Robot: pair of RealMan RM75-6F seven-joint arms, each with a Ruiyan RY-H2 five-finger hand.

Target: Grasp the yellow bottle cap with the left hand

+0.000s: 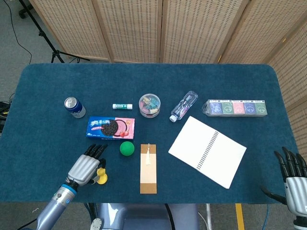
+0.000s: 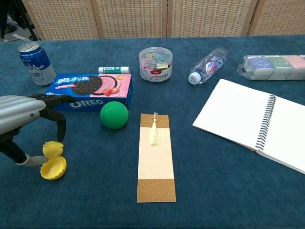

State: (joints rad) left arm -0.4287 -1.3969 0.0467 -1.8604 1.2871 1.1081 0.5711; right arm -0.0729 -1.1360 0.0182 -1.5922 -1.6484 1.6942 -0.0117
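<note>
The yellow bottle cap [image 1: 101, 178] [image 2: 53, 169] lies open side up near the table's front left edge. My left hand [image 1: 88, 166] [image 2: 24, 125] hovers over its left side, fingers curved and spread, holding a small yellow piece. The held yellow piece sits right at the cap's upper rim; whether it touches is unclear. My right hand [image 1: 293, 178] hovers at the front right corner with fingers spread and empty; only the head view shows it.
Just behind the left hand are an Oreo box [image 2: 90, 90] and a green ball [image 2: 114, 115]. A soda can [image 2: 34, 63] stands back left. A bookmark [image 2: 156, 157] lies right of the cap, with an open notebook [image 2: 252, 121] further right.
</note>
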